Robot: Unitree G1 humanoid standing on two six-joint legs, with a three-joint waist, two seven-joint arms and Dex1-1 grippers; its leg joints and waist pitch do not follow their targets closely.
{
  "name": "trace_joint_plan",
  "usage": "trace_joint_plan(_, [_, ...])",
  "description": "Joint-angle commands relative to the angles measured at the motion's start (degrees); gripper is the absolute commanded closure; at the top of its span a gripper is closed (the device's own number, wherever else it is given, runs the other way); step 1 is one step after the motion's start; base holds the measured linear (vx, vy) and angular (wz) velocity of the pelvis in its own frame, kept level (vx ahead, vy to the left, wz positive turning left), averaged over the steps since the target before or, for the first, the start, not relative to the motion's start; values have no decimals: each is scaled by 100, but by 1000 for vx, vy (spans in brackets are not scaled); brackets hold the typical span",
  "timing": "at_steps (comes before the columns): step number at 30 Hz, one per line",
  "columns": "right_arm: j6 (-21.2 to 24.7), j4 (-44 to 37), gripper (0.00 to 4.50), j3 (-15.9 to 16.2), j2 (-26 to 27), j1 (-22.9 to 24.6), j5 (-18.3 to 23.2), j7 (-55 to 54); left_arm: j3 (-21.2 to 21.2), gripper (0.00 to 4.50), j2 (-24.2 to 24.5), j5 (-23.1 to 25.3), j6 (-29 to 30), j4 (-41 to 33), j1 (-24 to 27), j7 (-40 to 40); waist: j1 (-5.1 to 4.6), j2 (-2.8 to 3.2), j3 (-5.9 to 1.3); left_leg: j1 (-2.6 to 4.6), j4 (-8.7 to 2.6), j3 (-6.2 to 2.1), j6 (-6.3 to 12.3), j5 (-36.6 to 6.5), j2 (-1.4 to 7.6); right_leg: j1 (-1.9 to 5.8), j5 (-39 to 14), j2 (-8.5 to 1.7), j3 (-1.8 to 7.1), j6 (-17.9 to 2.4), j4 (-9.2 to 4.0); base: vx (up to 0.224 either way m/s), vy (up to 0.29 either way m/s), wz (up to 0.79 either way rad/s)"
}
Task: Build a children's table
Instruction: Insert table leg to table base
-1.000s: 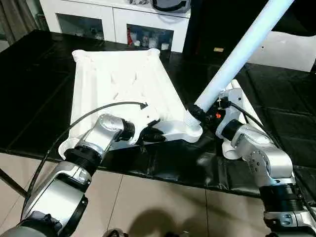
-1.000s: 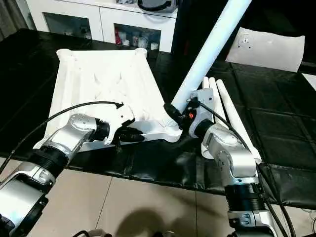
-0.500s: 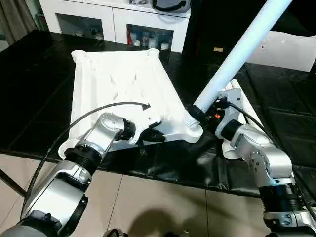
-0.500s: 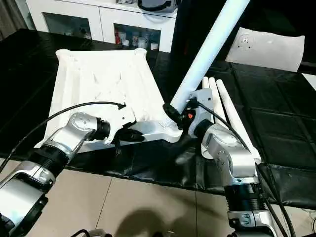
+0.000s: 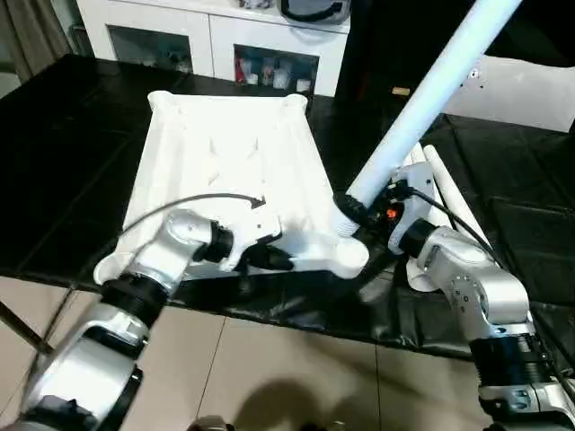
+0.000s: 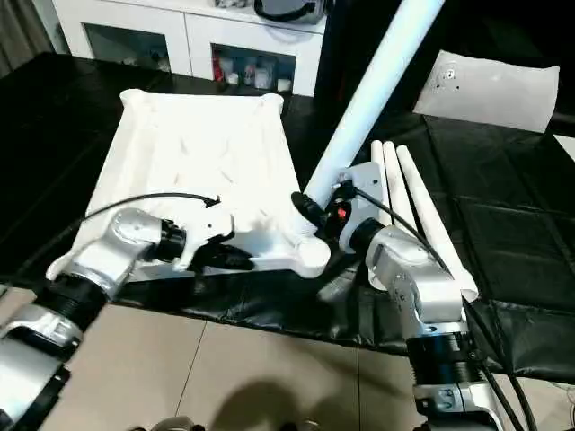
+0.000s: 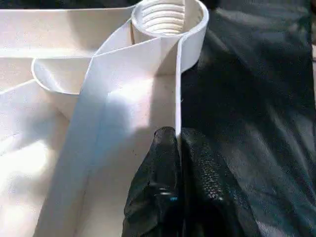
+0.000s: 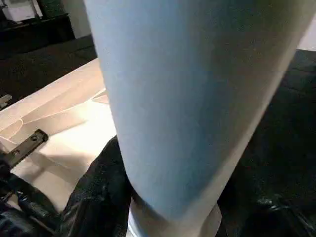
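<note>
Black sheeting covers your counter (image 5: 72, 144). Your left claw (image 7: 178, 143) pinches the tabletop (image 5: 225, 153) rim just short of the corner socket (image 7: 170, 17). Your right claw (image 5: 359, 208) clamps the tilted leg (image 5: 422, 99) above that socket. Spare legs (image 6: 418, 211) lie beyond it. Drive it in slanted and the threads may cross or the tabletop may slide.

The left gripper (image 7: 178, 148) is pinching the near rim of the tabletop (image 5: 225, 153) with its fingers squeezed together, while the right gripper (image 5: 359, 211) is hugging the leaning leg (image 5: 422, 99) low down, just beside the tabletop's near right corner.
</note>
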Motion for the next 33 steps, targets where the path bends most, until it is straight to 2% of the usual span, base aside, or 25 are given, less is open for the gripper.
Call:
trace_joint_plan(1, [35, -110, 257, -33, -50, -3, -23, 7, 137, 393, -24, -52, -81, -71, -29, 141, -3, 86, -446, 21, -459, -183, 186, -412, 512, 402, -2016, -771, 499, -352, -503, 0, 0, 0])
trace_joint_plan(6, [41, -128, 257, -32, -68, 8, -29, 25, 103, 387, -53, 66, -1, -22, -33, 183, -10, 87, -453, 20, -457, -186, 201, -392, 512, 399, -1952, -766, 495, -335, -498, 0, 0, 0])
trace_joint_plan(7, [41, -131, 257, -31, -69, 10, -30, 20, 104, 387, -55, 75, 1, -23, -32, 174, -11, 112, -452, 21, -461, -191, 196, -394, 518, 396, -1922, -765, 497, -347, -498, 0, 0, 0])
trace_joint_plan(11, [44, -163, 257, -30, -59, 37, -30, -3, 87, 387, -57, 126, -41, -17, -19, 130, -8, 116, -452, 26, -460, -193, 180, -445, 515, 399, -1933, -766, 492, -363, -505, 0, 0, 0])
trace_joint_plan(14, [43, -184, 257, -25, -48, 70, -31, -8, 68, 423, -65, 138, -60, 45, -23, 137, -7, 111, -455, 23, -461, -195, 175, -437, 514, 403, -1938, -767, 491, -358, -502, 0, 0, 0])
trace_joint_plan(17, [32, -169, 257, -19, -45, 68, -37, -3, 30, 423, -47, 155, -60, 43, -22, 68, 0, 113, -465, 15, -453, -189, 176, -419, 504, 409, -1957, -770, 492, -344, -511, 0, 0, 0])
trace_joint_plan(18, [21, -152, 257, -15, -48, 65, -42, 6, 1, 445, -33, 170, -83, 20, -8, 22, -1, 110, -469, 18, -457, -196, 173, -407, 514, 408, -1932, -767, 489, -346, -498, 0, 0, 0])
trace_joint_plan(24, [-10, -78, 257, 4, -64, 42, -57, 52, -97, 450, 34, 321, -139, -41, 51, -26, -3, 103, -480, 12, -455, -200, 177, -342, 528, 414, -1714, -777, 503, -432, -458, 0, 0, 0])
trace_joint_plan(29, [-2, -65, 257, 45, -74, 28, -50, 103, -75, 450, 75, 388, -202, -3, 68, -10, -1, 115, -469, 16, -457, -192, 176, -405, 518, 412, -1846, -774, 498, -410, -489, 0, 0, 0])
trace_joint_plan(30, [45, -87, 257, 93, -112, 40, -22, 214, -26, 450, 106, 392, -236, 17, 72, 48, 4, 135, -472, 16, -457, -196, 171, -424, 513, 416, -1878, -773, 493, -393, -496, 0, 0, 0])
trace_joint_plan(33, [101, -121, 257, 230, -228, 106, -7, 484, 117, 450, 155, 299, -187, -17, 92, 67, 2, 131, -467, 10, -457, -197, 179, -451, 515, 419, -1860, -768, 489, -390, -498, 0, 0, 0])
